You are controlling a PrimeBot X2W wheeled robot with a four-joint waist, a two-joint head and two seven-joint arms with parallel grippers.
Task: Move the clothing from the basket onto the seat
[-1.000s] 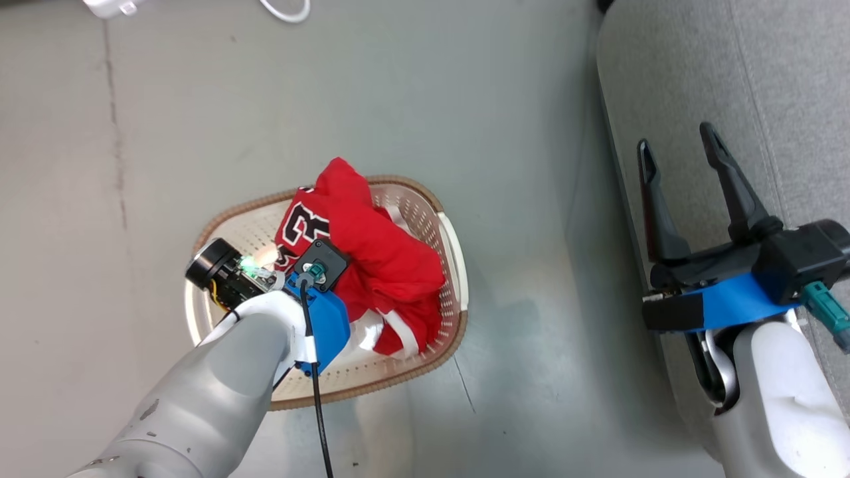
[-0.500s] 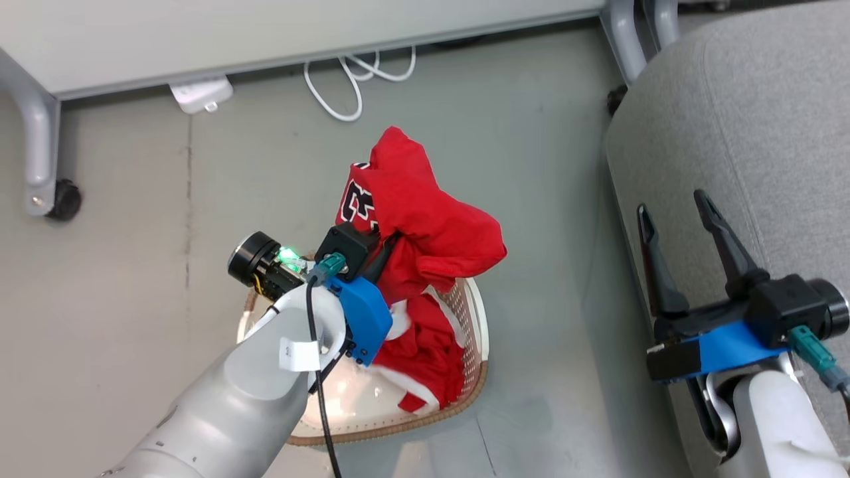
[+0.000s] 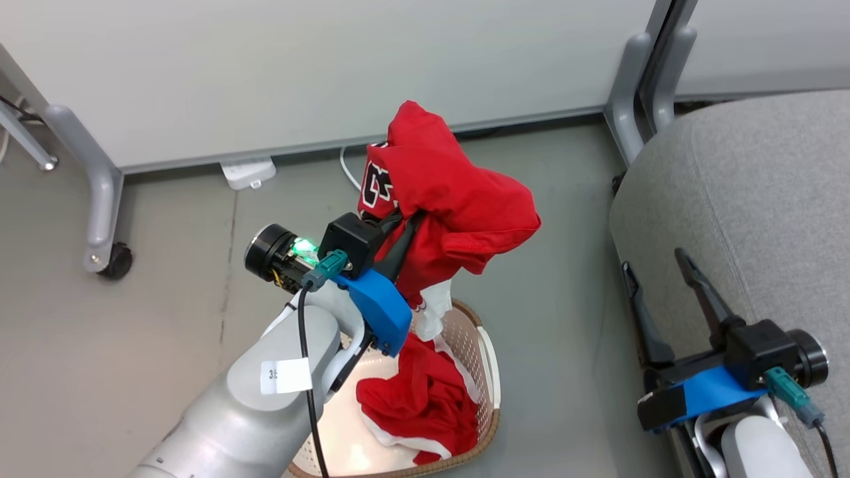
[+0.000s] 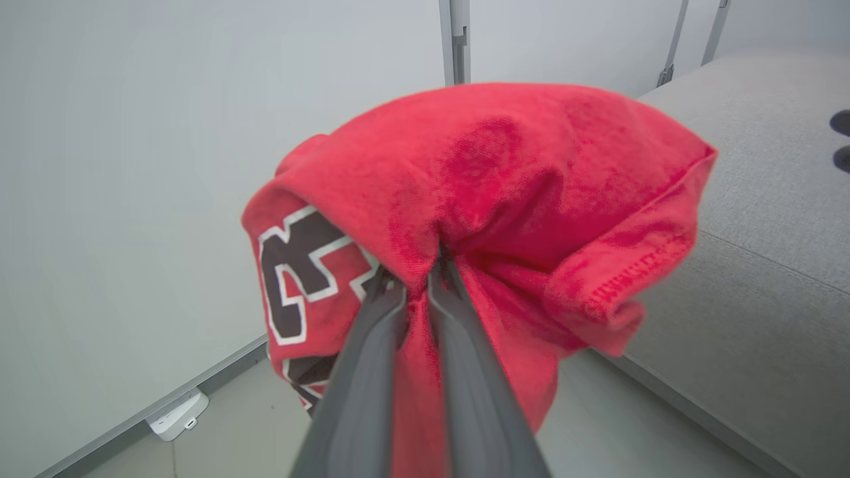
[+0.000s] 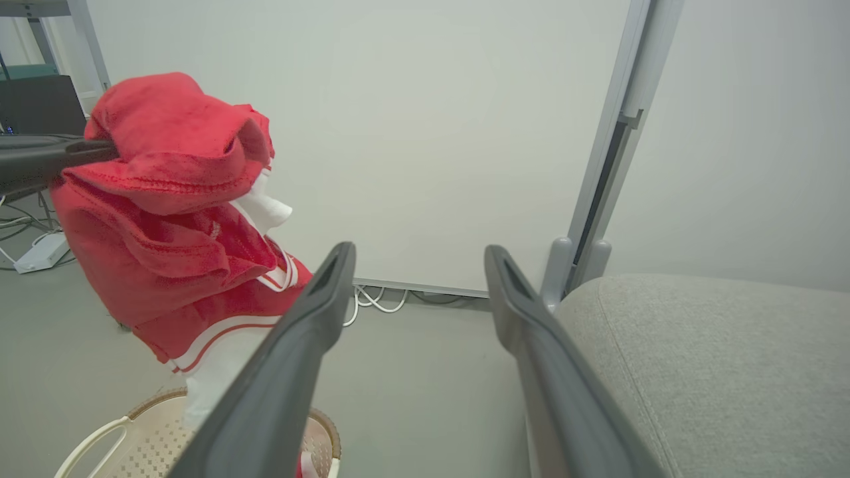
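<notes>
- The jersey (image 3: pixel 458 199), soft red knit with a black, white-edged number, hangs bunched in the air above the basket (image 3: pixel 488 372) and left of the seat (image 3: pixel 750 199). A white fold droops below it toward the basket.
- More red cloth (image 3: pixel 425 398) with white trim lies heaped inside the basket.
- The left gripper (image 3: pixel 413 219) is pinched tight on a gather of the jersey.
- The basket is cream perforated plastic with a brown woven-look rim and stands on the smooth grey floor (image 3: pixel 166 318).
- The seat is coarse grey weave with a rounded corner.
- The right gripper (image 3: pixel 653 259) is spread wide and empty at the seat's edge.
- The left wrist view brings out the jersey's (image 4: pixel 505 172) fuzzy nap and stitched hem, plus a seam across the seat (image 4: pixel 750 265).
- The right wrist view adds striped trim and the basket's (image 5: pixel 143 435) white handle.
</notes>
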